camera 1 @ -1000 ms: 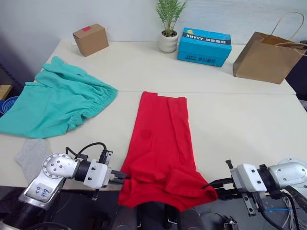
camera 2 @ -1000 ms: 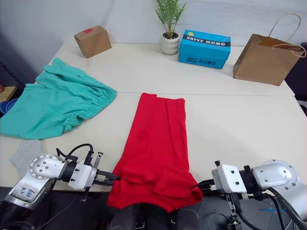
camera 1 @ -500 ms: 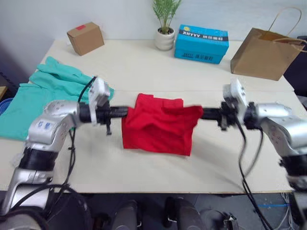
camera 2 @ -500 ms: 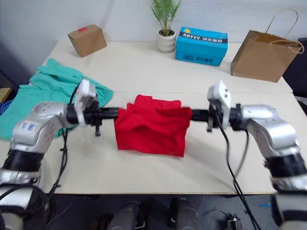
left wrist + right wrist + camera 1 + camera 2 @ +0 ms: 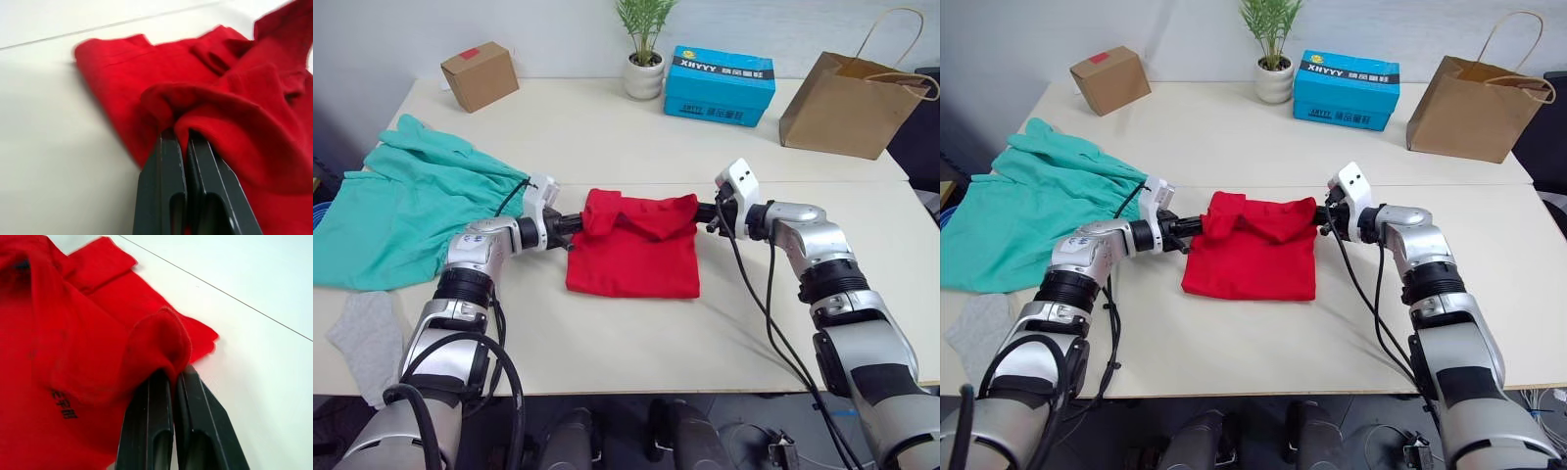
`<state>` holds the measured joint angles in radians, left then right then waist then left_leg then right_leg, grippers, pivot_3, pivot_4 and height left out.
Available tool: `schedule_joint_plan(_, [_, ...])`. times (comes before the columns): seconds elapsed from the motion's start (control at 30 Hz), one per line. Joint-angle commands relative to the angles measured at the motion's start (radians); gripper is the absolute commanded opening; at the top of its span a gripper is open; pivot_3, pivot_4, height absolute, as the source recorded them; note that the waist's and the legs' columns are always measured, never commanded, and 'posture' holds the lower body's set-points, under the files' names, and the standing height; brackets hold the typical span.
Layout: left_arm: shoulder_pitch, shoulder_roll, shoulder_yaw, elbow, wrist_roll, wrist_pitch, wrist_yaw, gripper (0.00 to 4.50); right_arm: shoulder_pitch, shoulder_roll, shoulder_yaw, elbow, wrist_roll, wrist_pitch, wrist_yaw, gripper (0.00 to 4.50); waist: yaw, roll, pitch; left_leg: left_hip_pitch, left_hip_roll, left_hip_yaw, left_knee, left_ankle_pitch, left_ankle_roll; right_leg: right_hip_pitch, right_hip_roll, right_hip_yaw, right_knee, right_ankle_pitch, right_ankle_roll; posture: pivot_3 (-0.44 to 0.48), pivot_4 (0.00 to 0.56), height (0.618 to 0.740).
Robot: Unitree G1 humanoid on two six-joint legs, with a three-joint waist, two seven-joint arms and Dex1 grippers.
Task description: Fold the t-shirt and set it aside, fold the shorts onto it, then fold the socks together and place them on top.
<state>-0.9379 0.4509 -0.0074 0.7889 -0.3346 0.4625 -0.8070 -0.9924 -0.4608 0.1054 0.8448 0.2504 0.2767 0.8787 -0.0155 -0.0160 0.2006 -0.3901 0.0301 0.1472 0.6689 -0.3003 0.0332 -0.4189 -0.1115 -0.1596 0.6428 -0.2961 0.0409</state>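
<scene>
The red t-shirt (image 5: pixel 631 259) lies folded in half at the middle of the table, its upper layer slightly bunched along the far edge. My left gripper (image 5: pixel 576 222) is shut on the shirt's far left corner, and the cloth wraps over its fingertips (image 5: pixel 171 147). My right gripper (image 5: pixel 702 211) is shut on the far right corner, with red fabric pinched between its fingers (image 5: pixel 156 396). The teal shorts (image 5: pixel 401 211) are spread out at the left of the table. One grey sock (image 5: pixel 362 333) lies at the near left edge.
Along the back of the table (image 5: pixel 607 127) stand a small cardboard box (image 5: pixel 479 76), a potted plant (image 5: pixel 644 59), a blue carton (image 5: pixel 719 73) and a brown paper bag (image 5: pixel 847 93). Bare tabletop lies in front of and to the right of the shirt.
Both grippers carried the shirt's near end from the table's front edge up and over to its far end, folding it in half, and have now lowered it onto the table.
</scene>
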Motion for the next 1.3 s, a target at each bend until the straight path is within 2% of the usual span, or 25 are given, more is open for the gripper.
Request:
schedule_joint_plan(0.03, [-0.023,-0.011,0.039,0.007,0.009,-0.046,0.001,0.01,-0.041,0.029,-0.075,0.036,0.004,-0.028,-0.071,0.00,-0.008,0.000,0.000,0.000,0.000,0.000,0.000,0.000,0.000,0.000,0.000,0.000,0.000,0.000,0.000,0.000,0.150,0.740])
schedule_joint_plan(0.07, [-0.021,-0.020,0.053,0.008,0.004,-0.056,0.004,0.00,-0.042,0.043,-0.089,0.037,0.009,-0.021,-0.080,0.24,-0.010,0.000,0.000,0.000,0.000,0.000,0.000,0.000,0.000,0.000,0.000,0.000,0.001,0.000,0.000,0.000,0.150,0.740])
schedule_joint_plan(0.17, [-0.015,-0.035,0.085,0.000,0.001,-0.079,0.027,0.72,-0.028,0.074,-0.129,0.020,-0.003,-0.071,-0.157,1.07,-0.013,0.000,0.000,0.000,0.000,0.000,0.000,0.000,-0.001,0.000,0.000,0.000,0.001,0.000,0.000,0.000,0.150,0.740])
schedule_joint_plan(0.23, [-0.010,-0.037,0.103,-0.003,0.016,-0.119,0.067,1.34,-0.020,0.083,-0.167,0.010,-0.008,-0.143,-0.229,1.78,-0.014,0.000,0.000,0.000,0.000,0.000,0.000,0.001,-0.001,0.000,0.000,0.000,0.001,0.000,0.000,0.000,0.150,0.740])
schedule_joint_plan(0.4, [0.010,-0.040,0.165,-0.027,0.039,-0.208,0.220,2.94,0.009,0.070,-0.263,-0.048,0.019,-0.253,-0.295,3.53,-0.014,0.000,0.000,0.000,0.000,-0.001,-0.001,0.001,-0.001,0.000,-0.001,0.000,0.001,0.000,0.000,0.000,0.150,0.740])
schedule_joint_plan(0.53, [0.069,-0.058,0.189,-0.125,0.045,-0.253,0.290,4.19,0.067,0.050,-0.304,-0.138,0.039,-0.228,-0.291,3.54,-0.013,0.000,0.000,0.001,0.000,-0.001,-0.001,0.001,-0.001,0.000,-0.001,0.001,0.001,0.000,0.000,0.000,0.150,0.740])
schedule_joint_plan(0.67, [0.187,-0.033,0.156,-0.327,0.043,-0.348,0.178,4.19,0.218,0.018,-0.242,-0.419,0.086,-0.203,-0.093,3.54,-0.013,0.000,0.000,0.001,0.000,-0.001,-0.002,0.001,-0.001,0.000,-0.001,0.001,0.000,0.000,0.000,0.000,0.150,0.740])
schedule_joint_plan(0.8, [0.334,0.064,0.072,-0.517,0.064,-0.516,-0.069,4.19,0.379,-0.079,-0.092,-0.691,0.069,-0.207,0.151,3.54,-0.014,0.000,0.000,0.001,0.000,0.000,-0.003,0.001,-0.002,0.000,0.000,0.001,0.000,0.000,0.000,0.000,0.150,0.740])
schedule_joint_plan(0.9, [0.451,0.153,0.013,-0.620,0.073,-0.607,-0.234,4.19,0.463,-0.125,-0.003,-0.811,0.043,-0.216,0.238,3.54,-0.012,0.001,0.000,0.004,0.000,0.000,-0.003,0.001,-0.002,0.001,0.000,0.002,0.000,0.000,0.000,0.000,0.150,0.740])
schedule_joint_plan(1.03, [0.525,0.184,-0.053,-0.645,0.180,-0.661,-0.214,4.19,0.496,-0.127,0.058,-0.810,-0.030,-0.255,0.236,3.54,-0.009,0.001,0.000,0.004,0.000,0.000,-0.002,0.001,-0.002,0.001,-0.001,0.002,0.000,0.000,-0.001,0.000,0.150,0.740])
schedule_joint_plan(1.23, [0.502,0.134,-0.115,-0.557,0.340,-0.708,-0.077,4.19,0.498,-0.097,0.121,-0.686,-0.167,-0.334,0.159,3.54,0.012,0.000,0.000,0.004,-0.001,0.000,0.000,0.001,0.000,0.001,-0.003,0.002,-0.001,0.000,-0.001,0.000,0.150,0.740])
schedule_joint_plan(1.3, [0.488,0.131,-0.130,-0.541,0.358,-0.678,-0.073,4.22,0.502,-0.084,0.131,-0.671,-0.187,-0.347,0.142,3.18,0.015,0.000,0.000,0.004,-0.001,0.000,0.000,0.001,0.000,0.001,-0.003,0.001,0.001,0.000,-0.001,0.000,0.150,0.740])
